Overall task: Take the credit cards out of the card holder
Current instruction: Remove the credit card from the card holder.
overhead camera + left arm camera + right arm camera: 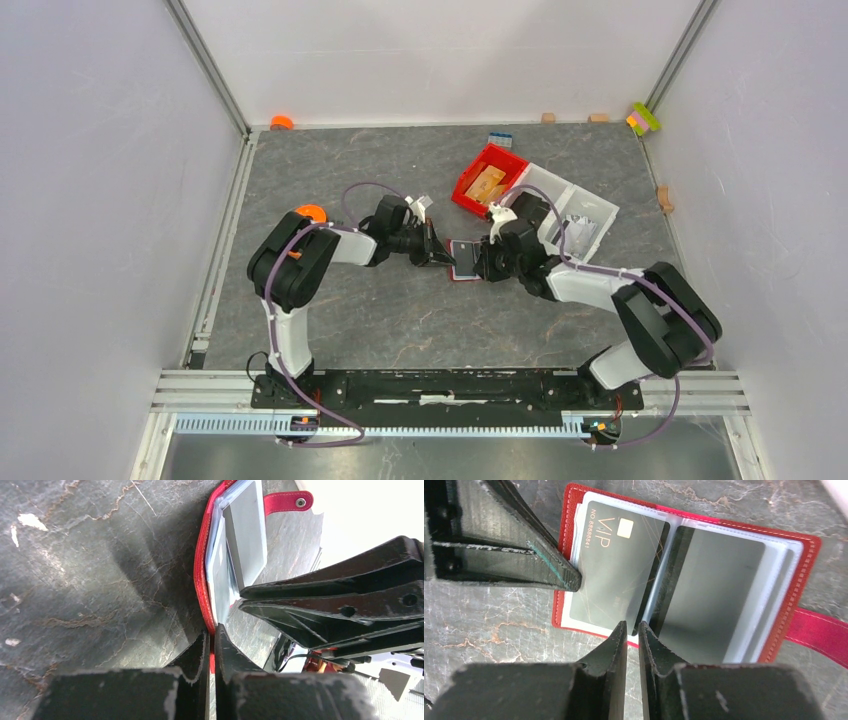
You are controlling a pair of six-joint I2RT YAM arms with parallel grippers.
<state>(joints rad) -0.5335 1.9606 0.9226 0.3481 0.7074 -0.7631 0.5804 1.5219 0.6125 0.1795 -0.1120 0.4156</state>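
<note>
1. The left gripper (211, 639) was clenched on the red edge of the card holder (201, 570). Its own wrist view showed this.
2. The right gripper (631, 629) sat at the middle fold, fingers almost together. I cannot tell if it pinched anything.
3. Only the right wrist view showed a grey card (614, 565) marked VIP in a clear pocket.
4. The card holder lay open on the table (400, 310) between both arms, near a red bin (488, 180).
</note>
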